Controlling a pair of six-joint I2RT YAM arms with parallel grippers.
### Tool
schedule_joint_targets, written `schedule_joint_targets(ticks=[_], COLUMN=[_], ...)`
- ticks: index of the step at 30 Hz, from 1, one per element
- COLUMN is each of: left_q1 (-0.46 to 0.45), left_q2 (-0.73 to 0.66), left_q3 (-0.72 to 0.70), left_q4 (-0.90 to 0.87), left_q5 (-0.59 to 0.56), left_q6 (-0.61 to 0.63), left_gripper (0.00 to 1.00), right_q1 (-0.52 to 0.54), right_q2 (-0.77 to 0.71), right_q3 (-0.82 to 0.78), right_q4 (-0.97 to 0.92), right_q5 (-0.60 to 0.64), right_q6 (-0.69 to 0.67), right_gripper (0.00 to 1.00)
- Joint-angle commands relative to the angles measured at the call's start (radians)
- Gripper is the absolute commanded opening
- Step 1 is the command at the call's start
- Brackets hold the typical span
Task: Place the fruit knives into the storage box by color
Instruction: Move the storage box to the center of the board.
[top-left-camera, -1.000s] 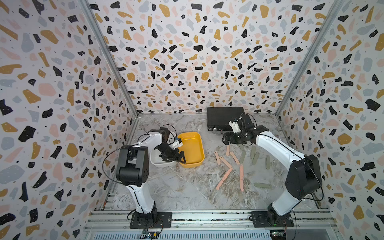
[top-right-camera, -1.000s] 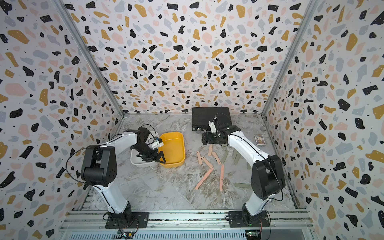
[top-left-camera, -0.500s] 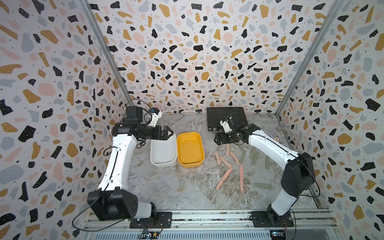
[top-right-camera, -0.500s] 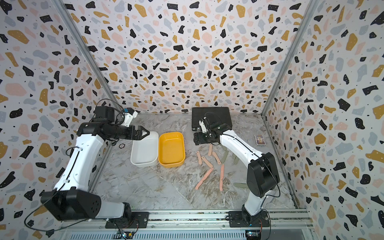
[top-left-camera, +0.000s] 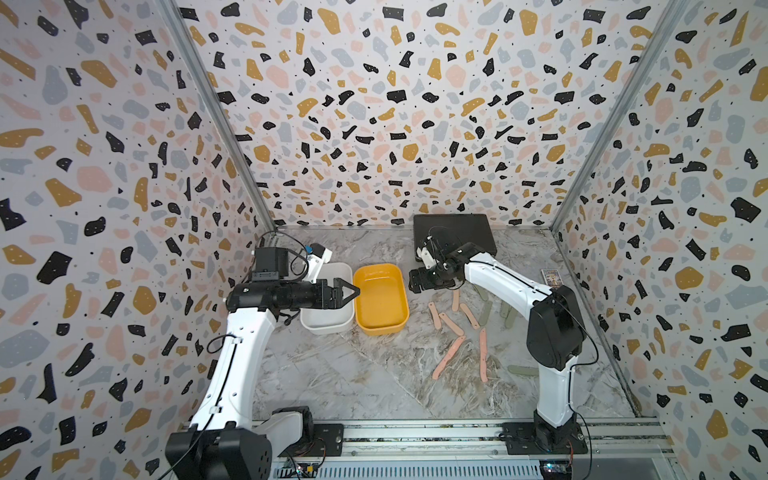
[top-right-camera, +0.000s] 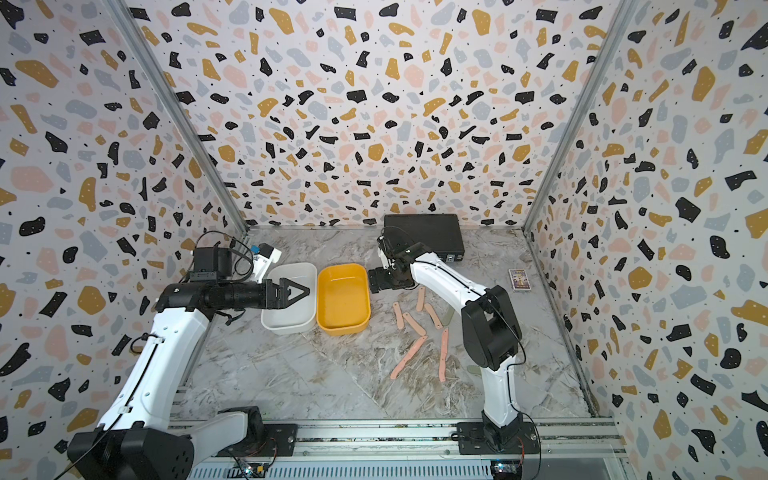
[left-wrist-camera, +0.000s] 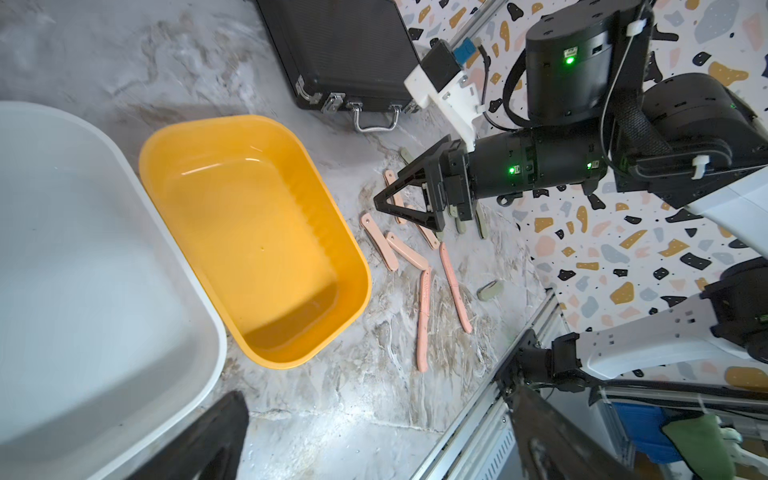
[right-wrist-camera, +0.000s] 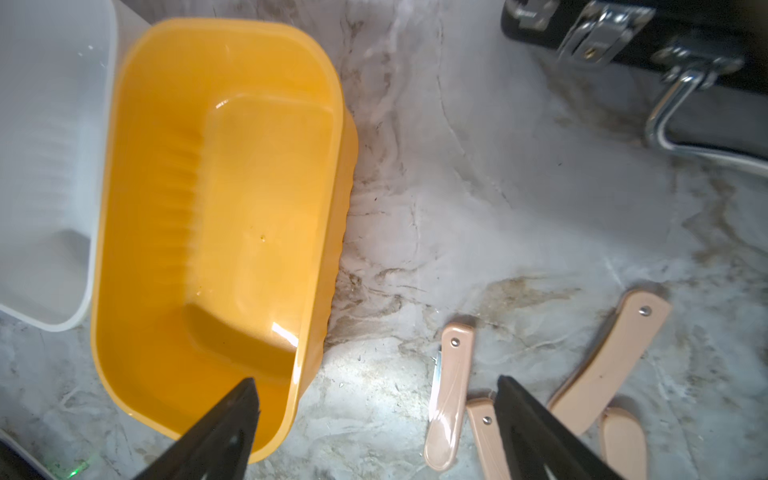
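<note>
In both top views pink knives (top-left-camera: 448, 357) and green knives (top-left-camera: 521, 370) lie loose on the table (top-left-camera: 353, 374) beside the white tub (top-left-camera: 328, 330) and yellow tub (top-left-camera: 380, 330), with a card box (top-left-camera: 550, 277) seen nowhere else; the left wrist view shows the left gripper (left-wrist-camera: 378, 399) spread wide, holding nothing; the right wrist view shows the right gripper (right-wrist-camera: 376, 384) equally wide and empty, between yellow tub and pink knives.

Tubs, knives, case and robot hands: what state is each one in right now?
Yellow tub: empty.
White tub: empty.
Pink knives: loose on the table.
Green knives: loose on the table.
Black case: shut.
Left hand: open, empty.
Right hand: open, empty.
</note>
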Motion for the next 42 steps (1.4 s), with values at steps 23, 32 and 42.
schedule_joint_targets(ticks=[23,32,42], left_q1=[0.020,0.021,0.021], left_q2=[-0.169,-0.109,-0.092], left_q3=[-0.176,-0.176,-0.177], left_q4=[0.227,0.223,0.224], left_q5=[-0.026,0.007,-0.021], left_q6=[-0.092,-0.084,-0.069], left_gripper=[0.99,0.99,0.99], right_q1=[0.079,0.080,0.082], right_q2=[0.134,0.180,0.167], right_q3=[0.135,0.166,0.127], right_q4=[-0.034,-0.035,-0.017], right_q5=[0.072,0.080,0.067], right_q6=[0.073,0.090,0.089], right_gripper=[0.82,0.76,0.76])
